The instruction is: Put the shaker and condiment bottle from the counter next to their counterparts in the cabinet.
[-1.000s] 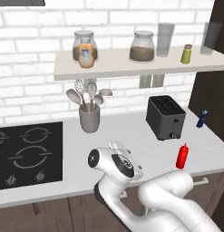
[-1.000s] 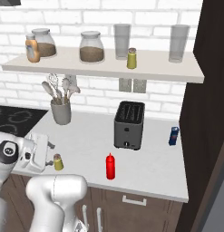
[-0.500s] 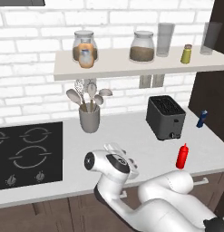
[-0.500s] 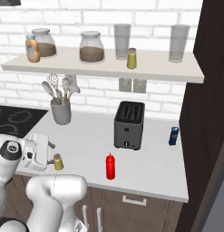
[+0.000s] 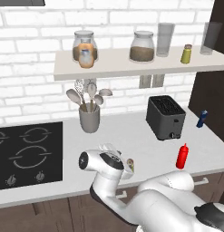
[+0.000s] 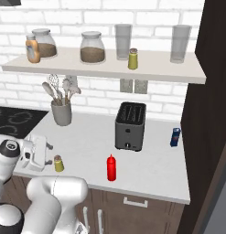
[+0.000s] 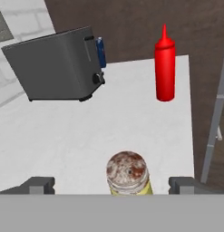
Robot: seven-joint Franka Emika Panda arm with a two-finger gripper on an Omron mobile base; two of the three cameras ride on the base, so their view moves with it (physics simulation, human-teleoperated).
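The desk (image 6: 146, 169) is white, with a black hob (image 5: 27, 152) at its left end. Above it, the cabinet (image 6: 105, 68) on the brick wall carries 2 jars (image 6: 92, 48), 2 glasses (image 6: 123, 41), an orange bottle (image 6: 33, 49) and a second shaker (image 6: 132, 59). A dark toaster (image 6: 130, 125) stands near the middle of the desk, a grey utensil pot (image 6: 61, 112) to its left and a small blue bottle (image 6: 175, 137) to its right by the dark panel. The red bottle (image 6: 111, 167) stands upright near the front edge, in front of the toaster. The end effector (image 7: 129, 186) sits low at the front edge with fingers wide apart, just short of the shaker (image 7: 127, 173), not clamped. The shaker stands upright on the desk, well left of the red bottle.
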